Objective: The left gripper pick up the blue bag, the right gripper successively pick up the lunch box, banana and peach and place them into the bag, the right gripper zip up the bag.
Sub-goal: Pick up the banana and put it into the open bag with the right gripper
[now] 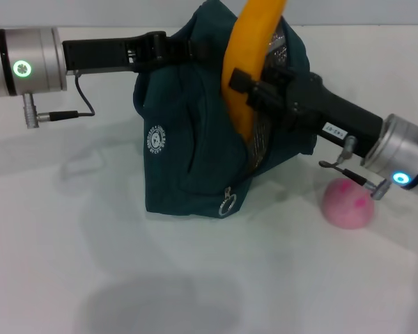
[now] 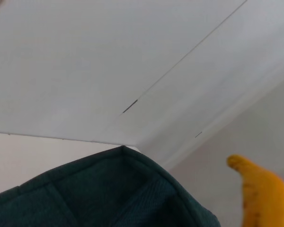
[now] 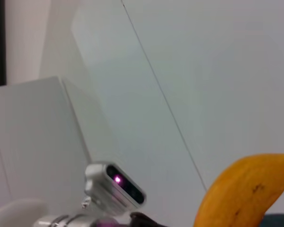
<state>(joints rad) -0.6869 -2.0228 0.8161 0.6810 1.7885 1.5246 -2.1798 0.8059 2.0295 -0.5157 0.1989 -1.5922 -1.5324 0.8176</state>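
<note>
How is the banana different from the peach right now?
The banana is long, curved and yellow-orange; the peach is round and pink. The banana stands nearly upright, gripped by the right gripper with its lower end going into the blue bag, while the peach lies untouched on the white table beside the bag. Both are fruit.

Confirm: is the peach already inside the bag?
No. In the head view the peach sits on the table beside the blue bag, under the right arm.

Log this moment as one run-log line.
left tool: holding blue bag | right tool: lowering banana into bag | peach: on table
</note>
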